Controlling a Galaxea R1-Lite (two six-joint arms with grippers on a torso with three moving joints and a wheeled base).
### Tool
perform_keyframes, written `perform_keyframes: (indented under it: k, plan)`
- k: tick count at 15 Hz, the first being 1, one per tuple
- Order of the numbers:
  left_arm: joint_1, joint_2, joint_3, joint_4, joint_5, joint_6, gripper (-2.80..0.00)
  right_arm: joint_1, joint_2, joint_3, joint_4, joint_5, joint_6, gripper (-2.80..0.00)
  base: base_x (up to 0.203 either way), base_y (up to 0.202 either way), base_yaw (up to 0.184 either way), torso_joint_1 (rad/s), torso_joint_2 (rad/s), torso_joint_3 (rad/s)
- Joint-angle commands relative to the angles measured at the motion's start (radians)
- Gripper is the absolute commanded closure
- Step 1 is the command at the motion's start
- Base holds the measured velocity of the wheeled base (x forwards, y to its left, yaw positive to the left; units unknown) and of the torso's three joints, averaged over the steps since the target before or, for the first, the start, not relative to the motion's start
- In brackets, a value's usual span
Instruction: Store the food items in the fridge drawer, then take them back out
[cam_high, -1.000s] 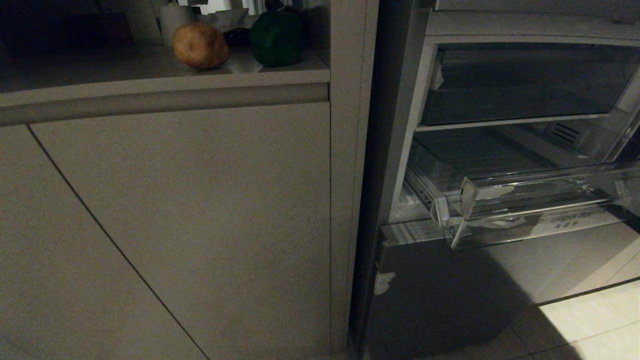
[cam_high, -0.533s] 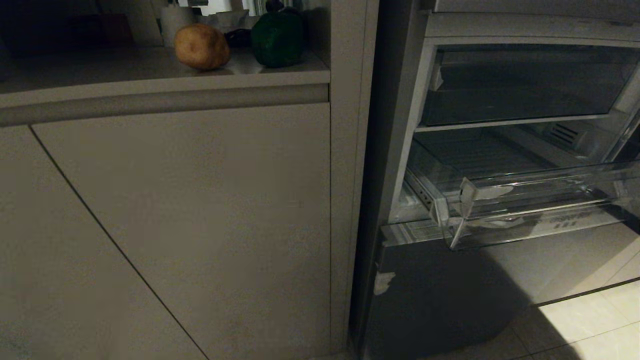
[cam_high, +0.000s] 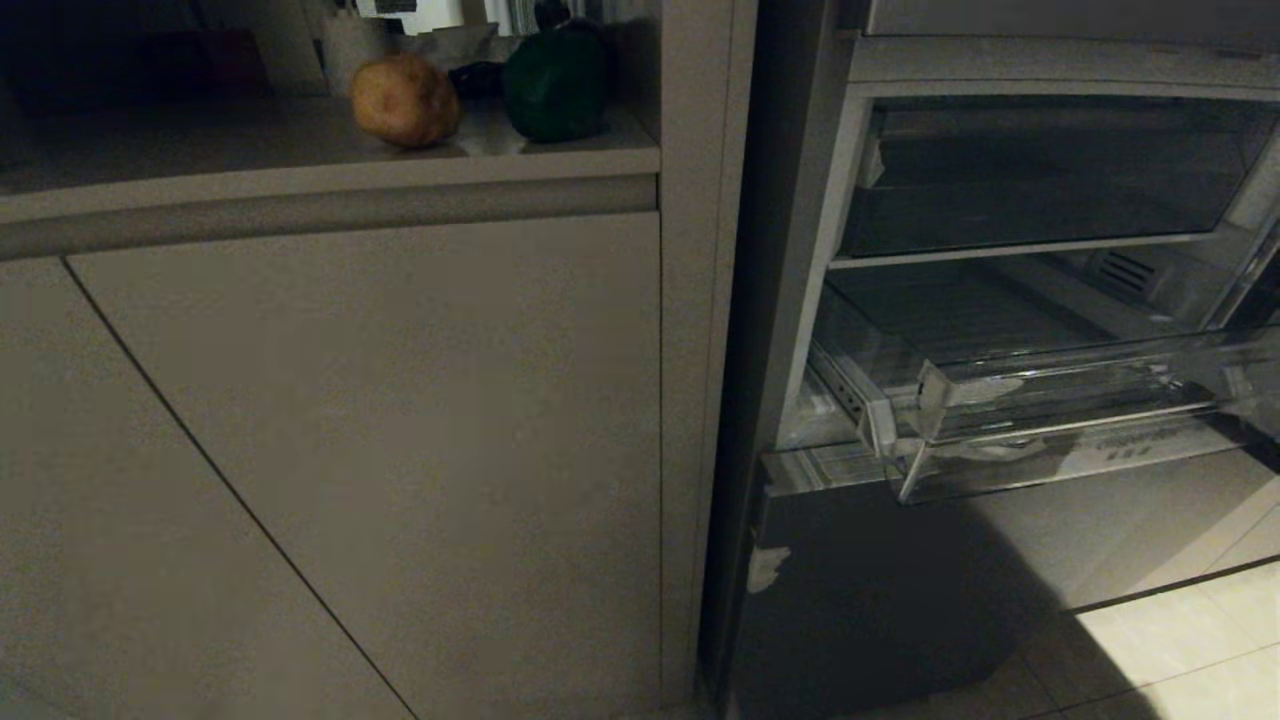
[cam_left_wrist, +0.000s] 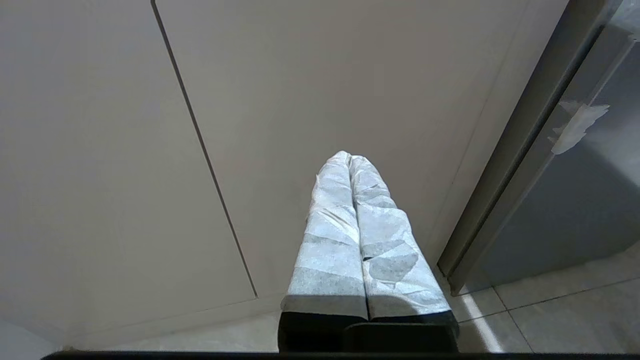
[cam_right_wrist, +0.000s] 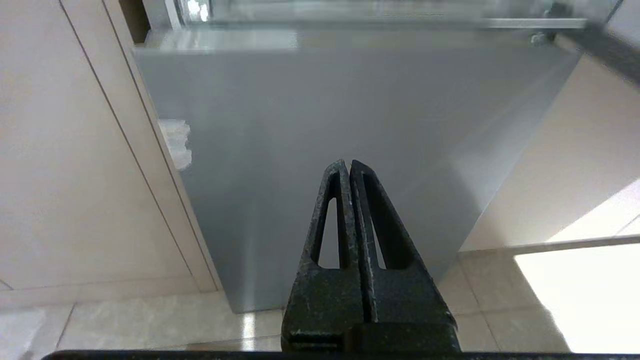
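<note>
Both tools, left tool (cam_left_wrist: 350, 159) and right tool (cam_right_wrist: 346, 165), hang closed and empty; potato (cam_high: 405, 100) and pepper (cam_high: 555, 82) sit on the table (cam_high: 300, 150); we judge the job unfinished, with reaching for the food next.

domestic kitchen, dimly lit: plain beige flat-fronted cabinets (cam_high: 360, 450) sitting under a matching countertop (cam_high: 300, 150); tall grey fridge (cam_high: 870, 600) standing open beside them, clear plastic drawer (cam_high: 1050, 400) protruding; pale glossy floor tiles (cam_high: 1180, 650) catching light.

A pale worktop (cam_high: 250, 150) runs above the cabinet doors. On it, near its right end, a tan potato (cam_high: 404, 99) sits just left of a dark green bell pepper (cam_high: 555, 82), apart.
</note>
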Motion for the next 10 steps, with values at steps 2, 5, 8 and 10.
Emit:
perform_keyframes:
  k: [2, 5, 8, 10]
  plan:
    - [0.000, 0.002, 0.000, -0.001, 0.001, 0.000, 0.00, 0.000, 0.000, 0.009, -0.001, -0.001, 0.003, 0.00, 0.000, 0.000, 0.000, 0.158, -0.40, -0.239]
    - [0.000, 0.002, 0.000, -0.001, 0.001, 0.000, 0.00, 0.000, 0.000, 0.009, 0.000, -0.001, 0.006, 0.00, 0.000, 0.000, 0.000, 0.209, -0.51, -0.307]
    - [0.000, 0.002, 0.000, -0.001, 0.001, 0.000, 0.00, 0.000, 0.000, 0.009, 0.001, -0.001, 0.008, 0.00, 0.000, 0.000, 0.000, 0.239, -0.56, -0.324]
    - [0.000, 0.002, 0.000, -0.001, 0.001, 0.000, 0.00, 0.000, 0.000, 0.008, 0.000, -0.003, 0.009, 0.00, 0.000, 0.000, 0.000, 0.257, -0.59, -0.335]
